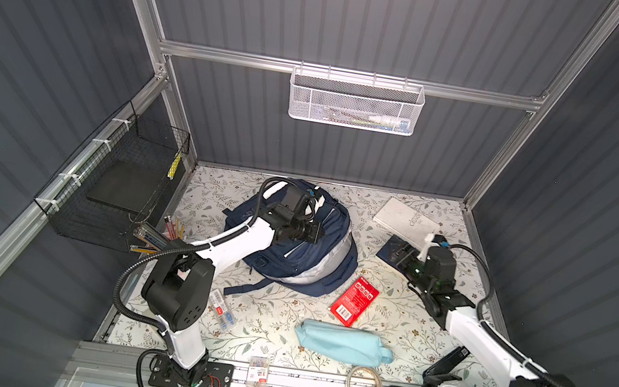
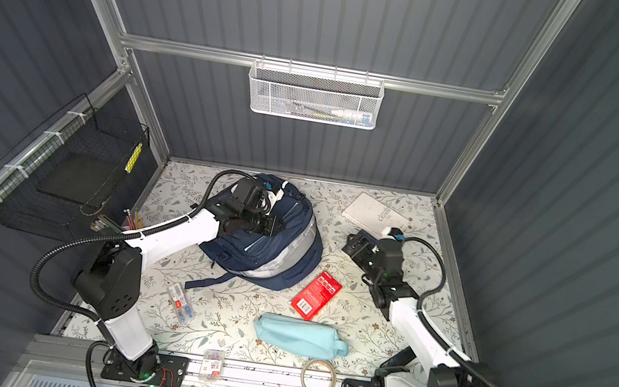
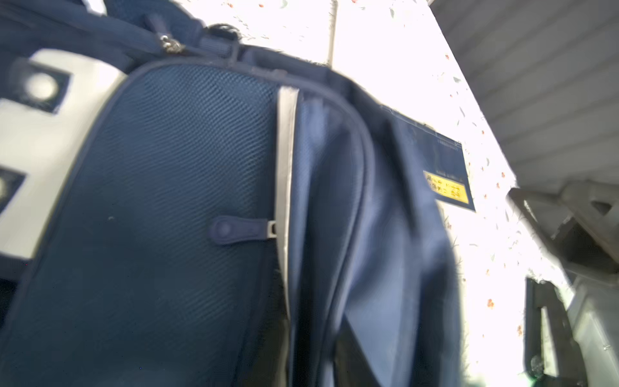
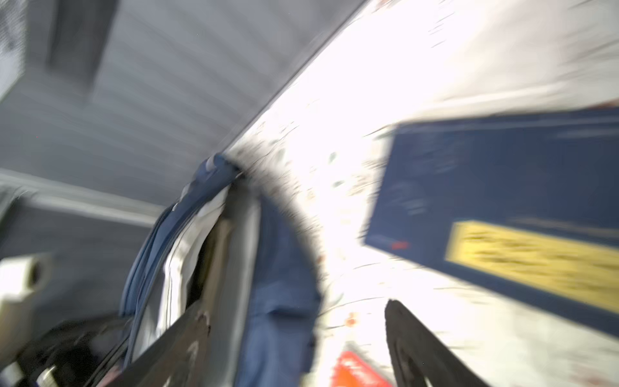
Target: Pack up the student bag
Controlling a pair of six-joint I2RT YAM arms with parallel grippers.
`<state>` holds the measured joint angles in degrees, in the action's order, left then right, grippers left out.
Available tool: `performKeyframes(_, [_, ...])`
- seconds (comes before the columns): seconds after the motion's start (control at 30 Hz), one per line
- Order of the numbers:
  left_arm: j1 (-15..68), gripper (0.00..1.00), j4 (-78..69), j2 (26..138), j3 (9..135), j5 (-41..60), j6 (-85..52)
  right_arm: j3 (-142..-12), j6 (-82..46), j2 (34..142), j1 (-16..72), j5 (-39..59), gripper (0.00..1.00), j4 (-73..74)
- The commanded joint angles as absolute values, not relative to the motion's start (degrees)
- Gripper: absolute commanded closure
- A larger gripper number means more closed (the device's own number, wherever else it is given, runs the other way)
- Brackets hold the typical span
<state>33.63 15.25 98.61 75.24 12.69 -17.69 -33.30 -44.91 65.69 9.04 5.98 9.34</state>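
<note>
**R gripper poised over booklet as bag waits to be filled**

We see the student bag (image 1: 301, 262) lying on the floral table (image 1: 280, 316) toward the back, left of centre. Its grey-lined mouth gapes toward the right. The right gripper (image 1: 402, 254) hangs just above a flat navy booklet (image 4: 502, 184), jaws spread wide, nothing between them. The left gripper (image 1: 312, 232) sits over the top of the bag by the opening. Its jaws are slightly open, but we cannot tell whether it has any fabric.

We judge the booklet goes in next. It's thin & flat, so we'd come in low, pinch one edge w/ a shallow tilt, then feed it edge-first into the mouth while the left side holds the opening up. A slack mouth looks the likeliest snag.

Elsewhere: a white book (image 1: 406, 220) just behind the booklet, a red packet (image 1: 354, 300) near the bag's front, and a light-blue pouch (image 1: 343, 344) & tape roll (image 1: 348, 382) closer to the rail. Pencils (image 1: 149, 236) lie at far left. None blocks the short run from booklet to bag, tho the left arm crowds the opening.
</note>
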Motion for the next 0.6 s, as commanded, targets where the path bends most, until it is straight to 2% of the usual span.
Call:
performKeyframes(0.0, [36.1, 0.68, 13.8, 98.0, 76.9, 11.4, -18.0, -31.9, -38.0, 64.5, 0.6, 11.4, 0.15, -1.2])
performKeyframes(0.07, [37.9, 0.50, 15.1, 98.9, 79.3, 9.3, -17.0, -32.0, -37.1, 66.0, -4.2, 14.4, 0.15, -1.6])
performKeyframes(0.13, [40.1, 0.24, 15.5, 100.3, 83.1, 7.8, -16.4, -33.8, -35.8, 69.8, -8.5, 17.2, 0.14, -2.3])
performKeyframes(0.17, [40.8, 0.17, 14.8, 101.3, 84.3, 8.3, -16.5, -35.2, -35.0, 71.5, -9.7, 18.0, 0.14, -2.6])
performKeyframes(0.3, [44.0, 0.12, 11.4, 108.9, 90.6, 12.3, -17.4, -42.0, -30.7, 80.4, -12.0, 17.5, 0.15, -3.7])
performKeyframes(0.57, [47.3, 0.18, 3.9, 127.4, 102.4, 15.5, -19.5, -55.6, -27.8, 97.2, -15.3, 22.0, 0.21, -6.3])
